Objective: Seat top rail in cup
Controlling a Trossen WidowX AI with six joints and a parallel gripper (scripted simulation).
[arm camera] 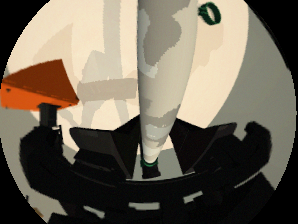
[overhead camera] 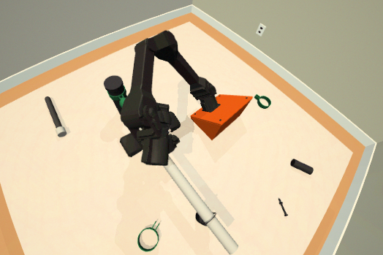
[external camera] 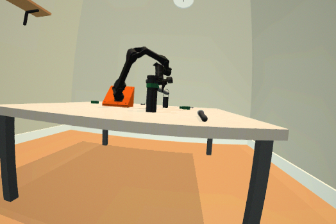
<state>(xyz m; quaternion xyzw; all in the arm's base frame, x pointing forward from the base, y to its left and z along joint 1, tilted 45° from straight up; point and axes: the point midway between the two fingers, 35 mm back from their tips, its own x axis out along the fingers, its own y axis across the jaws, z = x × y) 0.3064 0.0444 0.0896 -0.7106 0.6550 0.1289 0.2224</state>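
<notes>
Rail (pale, long) sits clamped between the fingers just beside the big post, passing through the loop cap.

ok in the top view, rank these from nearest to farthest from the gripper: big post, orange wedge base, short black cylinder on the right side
The gripper is shut on the rail.
1. Big post, up and to its left.
2. Orange wedge base, to its right; nearly as close, so hard to call.
3. Short black cylinder, far right.

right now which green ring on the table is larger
The green band ring at the near edge, beside the pale rail; the green ring past the orange wedge mount is clearly smaller.
</notes>
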